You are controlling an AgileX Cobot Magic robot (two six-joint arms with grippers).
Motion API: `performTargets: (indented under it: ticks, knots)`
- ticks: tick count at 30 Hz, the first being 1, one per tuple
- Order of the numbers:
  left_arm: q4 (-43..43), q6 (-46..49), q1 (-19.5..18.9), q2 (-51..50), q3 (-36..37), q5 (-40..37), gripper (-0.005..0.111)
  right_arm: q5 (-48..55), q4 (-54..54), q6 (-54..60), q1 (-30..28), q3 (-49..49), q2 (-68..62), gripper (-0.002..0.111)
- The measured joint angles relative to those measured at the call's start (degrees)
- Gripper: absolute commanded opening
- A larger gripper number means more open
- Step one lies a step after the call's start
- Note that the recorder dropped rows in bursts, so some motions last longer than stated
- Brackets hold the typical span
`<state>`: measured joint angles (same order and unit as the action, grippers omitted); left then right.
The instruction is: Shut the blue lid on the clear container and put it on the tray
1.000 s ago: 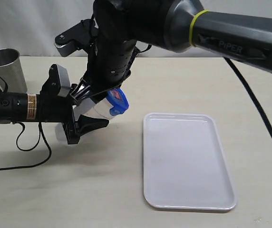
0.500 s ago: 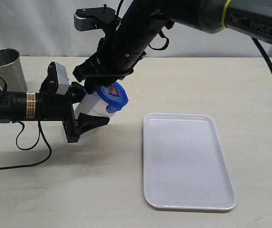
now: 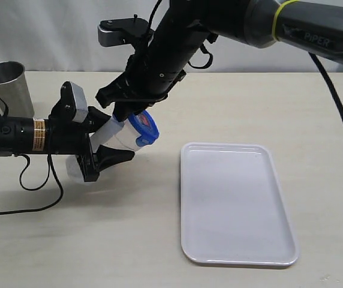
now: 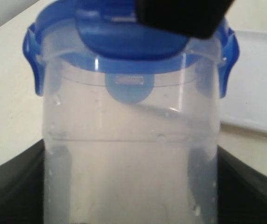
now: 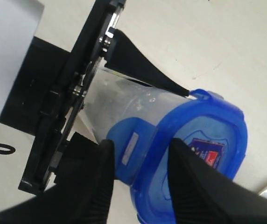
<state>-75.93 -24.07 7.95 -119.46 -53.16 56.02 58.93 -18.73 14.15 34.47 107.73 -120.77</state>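
The right arm (image 3: 318,37) reads "PiPER"; sticker (image 5: 207,151) on the blue lid (image 5: 217,119) is unreadable.

The flat white plastic tray (image 3: 237,204) lies bare, open from above and from its six and nine o'clock sides. At its ten o'clock the black left arm (image 3: 15,133) and black right arm (image 3: 171,48) crowd a tilted clear plastic canister (image 3: 116,137), blocking that side. A thick black cable (image 3: 334,120) slants past two o'clock. A grey metal cup (image 3: 5,85) stands farther out at ten.
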Motion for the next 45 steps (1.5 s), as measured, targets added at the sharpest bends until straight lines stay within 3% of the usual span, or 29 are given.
performTargets:
  ticks: [12, 21, 31, 39, 43, 45]
  knots:
    - [0.5, -0.2, -0.3, 0.0, 0.0, -0.3, 0.0, -1.9, 17.1, -7.0, 6.1, 0.3, 0.0, 0.021]
    - [0.5, 0.0, -0.3, 0.0, 0.0, -0.4, 0.0, -2.3, 16.9, -5.2, 6.3, 0.3, 0.4, 0.021]
    - [2.3, 1.0, -0.4, 0.3, 0.0, 4.9, 0.0, -3.5, 14.6, 0.4, 6.3, -0.8, 5.1, 0.021]
    - [0.8, 2.7, 0.0, 0.2, -0.2, 3.5, 0.0, -4.9, 13.2, 2.7, 6.9, -0.7, 12.1, 0.02]
    - [0.8, 3.1, 0.0, 0.2, -0.2, 3.6, 0.0, -6.5, 13.2, 2.8, 6.9, -2.6, 13.9, 0.004]
    - [0.8, 3.2, 0.0, 0.2, -0.2, 3.9, 0.0, -7.9, 13.2, 2.8, 6.9, -4.6, 14.1, 0.005]
